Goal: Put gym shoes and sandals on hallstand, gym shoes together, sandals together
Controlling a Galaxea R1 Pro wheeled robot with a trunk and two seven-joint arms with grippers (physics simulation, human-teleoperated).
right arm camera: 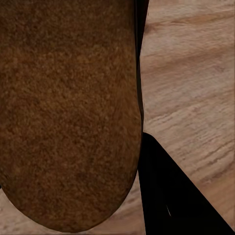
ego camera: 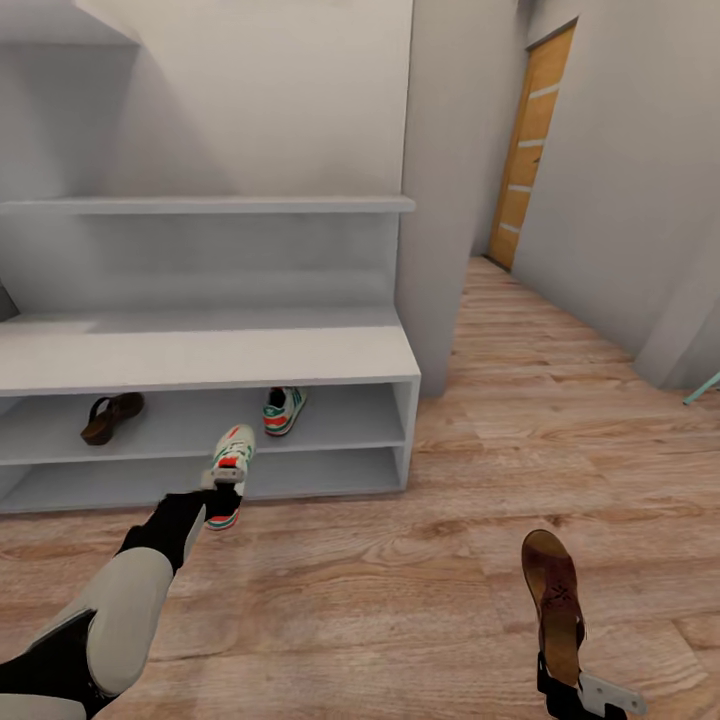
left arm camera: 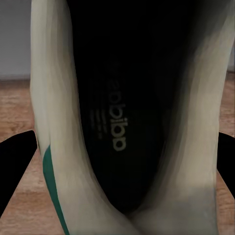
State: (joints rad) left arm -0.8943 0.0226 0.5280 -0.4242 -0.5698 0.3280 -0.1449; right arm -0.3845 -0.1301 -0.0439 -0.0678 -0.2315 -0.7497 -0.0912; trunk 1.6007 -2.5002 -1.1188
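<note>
left gripper [ego camera: 222,490] pinching gym shoe [ego camera: 230,474] by heel, just before hallstand [ego camera: 200,360] lower shelves | sandal [ego camera: 110,417] on upper open shelf, left | second gym shoe [ego camera: 284,409] same shelf, right | right gripper [ego camera: 565,690] clamped on second sandal [ego camera: 555,605], above corridor floor [ego camera: 400,580], near right

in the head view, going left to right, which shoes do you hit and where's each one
sandal on the rack's shelf → gym shoe held by the left gripper → gym shoe on the same shelf → sandal held by the right gripper, over the floor
</note>
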